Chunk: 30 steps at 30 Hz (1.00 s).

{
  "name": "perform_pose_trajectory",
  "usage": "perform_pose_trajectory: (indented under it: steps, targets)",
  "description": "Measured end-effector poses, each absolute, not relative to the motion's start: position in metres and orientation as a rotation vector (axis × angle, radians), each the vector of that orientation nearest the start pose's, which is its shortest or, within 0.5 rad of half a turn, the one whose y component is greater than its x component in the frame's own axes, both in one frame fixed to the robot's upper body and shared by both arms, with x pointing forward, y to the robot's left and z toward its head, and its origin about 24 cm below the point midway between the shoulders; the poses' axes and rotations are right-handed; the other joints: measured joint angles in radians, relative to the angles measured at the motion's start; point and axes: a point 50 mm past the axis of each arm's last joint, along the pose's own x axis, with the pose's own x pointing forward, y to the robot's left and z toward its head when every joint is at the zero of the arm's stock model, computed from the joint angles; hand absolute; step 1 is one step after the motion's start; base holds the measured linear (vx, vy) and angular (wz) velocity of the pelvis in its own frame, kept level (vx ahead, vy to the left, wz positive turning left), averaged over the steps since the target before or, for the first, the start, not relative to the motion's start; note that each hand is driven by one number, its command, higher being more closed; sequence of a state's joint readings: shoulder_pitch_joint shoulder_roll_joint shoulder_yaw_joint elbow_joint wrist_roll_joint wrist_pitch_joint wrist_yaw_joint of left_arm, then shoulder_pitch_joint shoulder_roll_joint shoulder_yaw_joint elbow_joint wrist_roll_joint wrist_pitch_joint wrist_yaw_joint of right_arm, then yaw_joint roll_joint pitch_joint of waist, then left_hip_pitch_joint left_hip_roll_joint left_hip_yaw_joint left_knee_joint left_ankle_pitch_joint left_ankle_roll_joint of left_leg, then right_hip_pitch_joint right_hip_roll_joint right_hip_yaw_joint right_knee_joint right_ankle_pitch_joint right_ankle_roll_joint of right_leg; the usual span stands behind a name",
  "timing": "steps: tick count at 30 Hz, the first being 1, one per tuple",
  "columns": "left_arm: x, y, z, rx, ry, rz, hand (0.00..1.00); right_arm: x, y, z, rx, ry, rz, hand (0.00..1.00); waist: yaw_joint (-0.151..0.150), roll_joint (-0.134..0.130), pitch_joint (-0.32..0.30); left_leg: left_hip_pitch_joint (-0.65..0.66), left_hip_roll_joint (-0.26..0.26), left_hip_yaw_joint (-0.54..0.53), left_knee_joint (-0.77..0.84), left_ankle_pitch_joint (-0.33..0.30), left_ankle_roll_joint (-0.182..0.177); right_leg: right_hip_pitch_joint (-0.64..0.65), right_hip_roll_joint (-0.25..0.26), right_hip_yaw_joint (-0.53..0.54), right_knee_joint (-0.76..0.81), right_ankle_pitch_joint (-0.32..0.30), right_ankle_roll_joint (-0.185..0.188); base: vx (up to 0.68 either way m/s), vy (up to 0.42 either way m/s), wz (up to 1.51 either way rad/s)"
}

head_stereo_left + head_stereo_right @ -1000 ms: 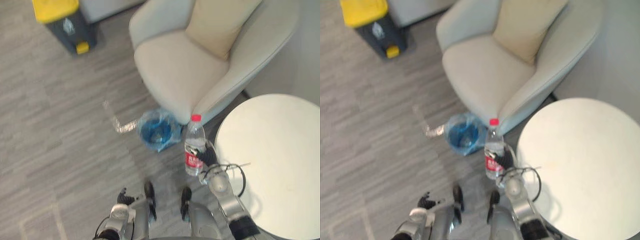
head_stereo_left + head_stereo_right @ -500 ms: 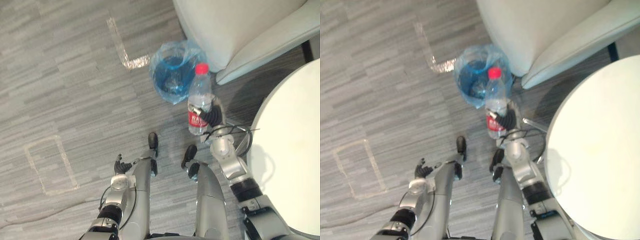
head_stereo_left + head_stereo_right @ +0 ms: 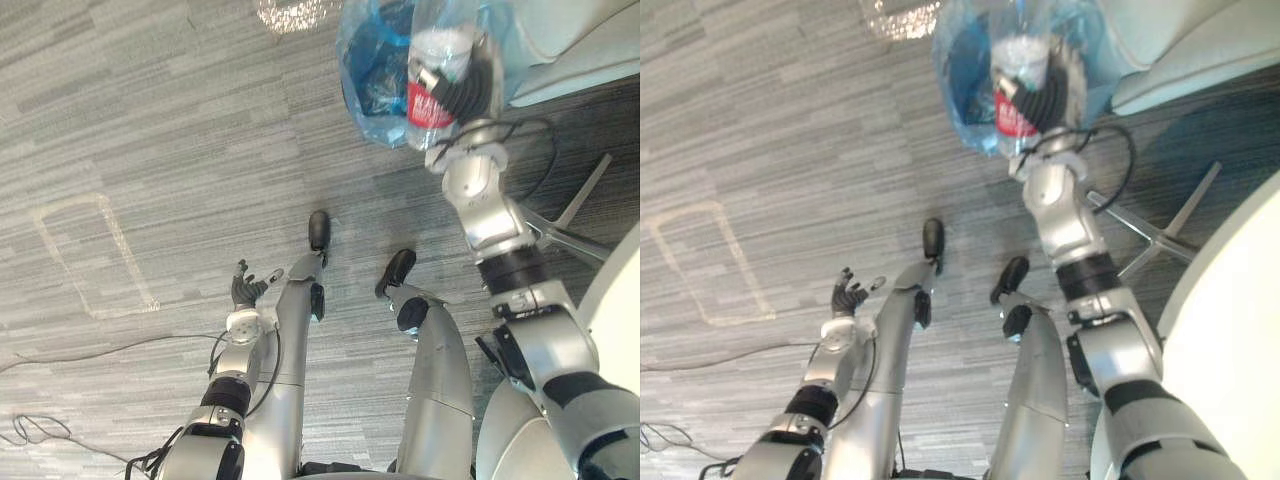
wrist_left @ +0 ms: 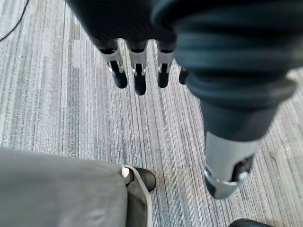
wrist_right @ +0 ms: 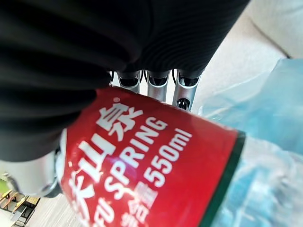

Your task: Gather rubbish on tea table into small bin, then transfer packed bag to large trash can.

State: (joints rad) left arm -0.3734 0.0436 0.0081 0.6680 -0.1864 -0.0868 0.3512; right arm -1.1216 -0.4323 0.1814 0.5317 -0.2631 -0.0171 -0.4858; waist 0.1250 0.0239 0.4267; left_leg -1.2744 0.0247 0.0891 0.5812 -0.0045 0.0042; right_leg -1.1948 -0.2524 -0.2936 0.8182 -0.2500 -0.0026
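Right hand [image 3: 468, 88]: reaching forward and away from the body, fingers and thumb curled round a bottle at its labelled middle; dark ribbed cover wrapping the side nearer the armchair.

Bottle: clear plastic water bottle with a red label [image 3: 430, 78], gripped in the right hand, roughly upright and leaning a little; upper end cut off by the head view's top edge. In the right wrist view, red label [image 5: 151, 165] very close, silver fingers [image 5: 156, 81] curled behind it, blue film just beside its clear part.

Small bin: round bin lined with a translucent blue plastic bag [image 3: 372, 72], standing on the floor at the foot of the armchair. Bottle seen directly in front of the bag's open mouth; whether above the rim or already inside, cannot tell.

Left hand [image 3: 246, 291]: hanging low at the robot's left side, well apart from bin and bottle, holding nothing. In the left wrist view, fingers [image 4: 138, 75] straight and relaxed, thumb apart, pointing at bare floor.

Table: white round table, only its edge [image 3: 1232, 345] visible at the robot's right.

Armchair: pale cushioned armchair [image 3: 1200, 45] beyond the bin.

Floor: grey striped carpet [image 3: 150, 120], with a pale tape rectangle [image 3: 95, 255] marked out to the robot's left.
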Motion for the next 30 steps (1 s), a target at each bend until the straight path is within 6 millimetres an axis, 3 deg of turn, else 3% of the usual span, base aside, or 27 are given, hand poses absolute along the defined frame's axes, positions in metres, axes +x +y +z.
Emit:
perform_pose_trajectory:
  steps: [3,4,9,17,30]
  targets:
    - [0.310,0.156,0.000,-0.093,0.217,0.312,0.00,0.377,-0.165,0.320,-0.601,-0.790,-0.458,1.00,0.002,0.000,0.000,-0.021,-0.005,-0.002,-0.001,0.009,0.007,-0.026,-0.006,0.001,0.012,-0.004,-0.001,-0.03,0.008,0.08]
    - [0.310,0.155,0.001,-0.093,0.214,0.308,0.00,0.377,-0.168,0.320,-0.592,-0.785,-0.467,0.00,0.002,0.000,0.000,-0.023,-0.009,-0.004,0.000,0.010,0.006,-0.029,-0.010,0.001,0.019,-0.012,-0.003,-0.03,0.002,0.16]
    - [0.312,0.154,0.007,-0.102,0.182,0.303,0.00,0.376,-0.178,0.335,-0.565,-0.800,-0.526,0.00,0.002,0.000,-0.001,-0.055,-0.011,-0.016,0.009,0.013,0.001,-0.058,-0.010,0.001,0.038,-0.024,-0.004,-0.04,0.002,0.09]
    - [0.314,0.153,0.012,-0.097,0.157,0.295,0.00,0.372,-0.179,0.339,-0.561,-0.825,-0.531,0.00,0.004,0.000,-0.001,-0.076,-0.004,-0.018,0.039,0.003,-0.010,-0.073,-0.008,0.002,0.061,-0.031,-0.008,-0.06,0.015,-0.01]
    - [0.316,0.159,0.016,-0.073,0.140,0.294,0.00,0.372,-0.167,0.303,-0.855,-0.815,-0.440,0.00,0.006,-0.001,-0.004,-0.089,0.029,-0.014,0.067,-0.002,-0.005,-0.081,0.022,0.004,0.062,-0.026,-0.023,-0.07,0.006,-0.07]
